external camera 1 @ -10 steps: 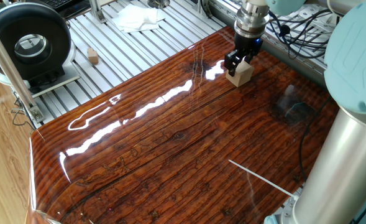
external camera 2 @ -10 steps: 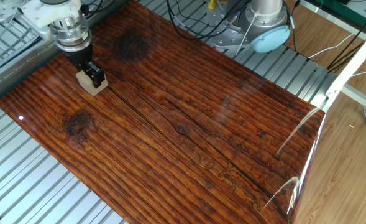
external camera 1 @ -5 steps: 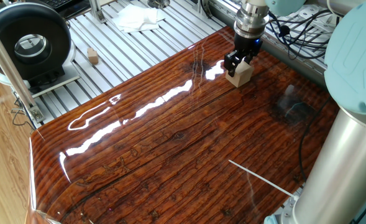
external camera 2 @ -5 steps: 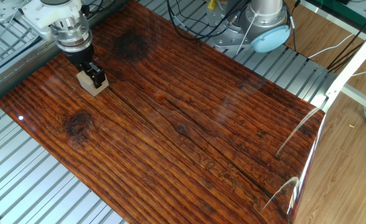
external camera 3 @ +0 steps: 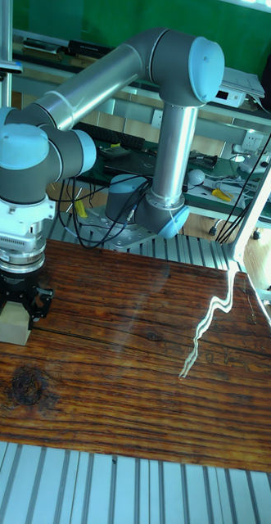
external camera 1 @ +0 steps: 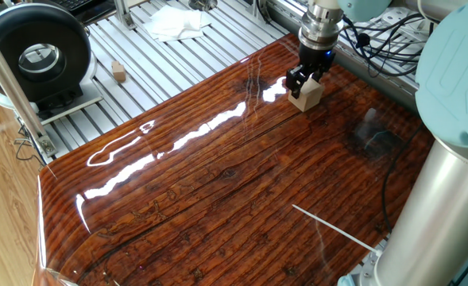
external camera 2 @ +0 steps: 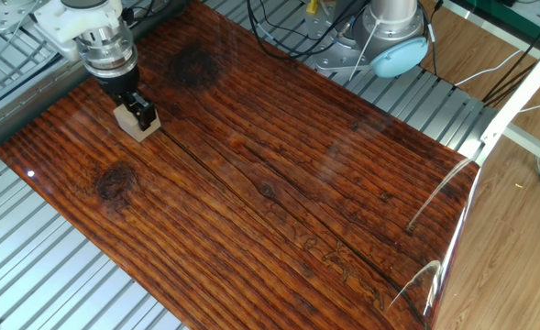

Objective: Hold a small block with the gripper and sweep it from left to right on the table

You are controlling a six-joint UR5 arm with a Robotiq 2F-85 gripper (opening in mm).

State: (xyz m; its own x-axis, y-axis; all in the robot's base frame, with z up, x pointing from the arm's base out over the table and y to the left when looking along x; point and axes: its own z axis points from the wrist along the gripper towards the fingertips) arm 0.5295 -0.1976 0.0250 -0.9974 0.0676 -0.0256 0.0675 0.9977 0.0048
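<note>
Pale beige wood, the small block [external camera 1: 307, 94] sits on the glossy reddish-brown tabletop [external camera 1: 241, 183] near its far corner; the gripper [external camera 1: 301, 79] stands upright over it, black fingers [external camera 2: 144, 111] closed against the block's sides, gripping it.

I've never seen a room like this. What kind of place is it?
Probably a robot lab or workshop. A big grey and blue robot arm stands by a glossy reddish-brown wooden table on a ribbed aluminium slat frame, with tangled black cables behind.

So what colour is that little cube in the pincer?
Pale beige plain wood; the small block shows best in one fixed view.
</note>
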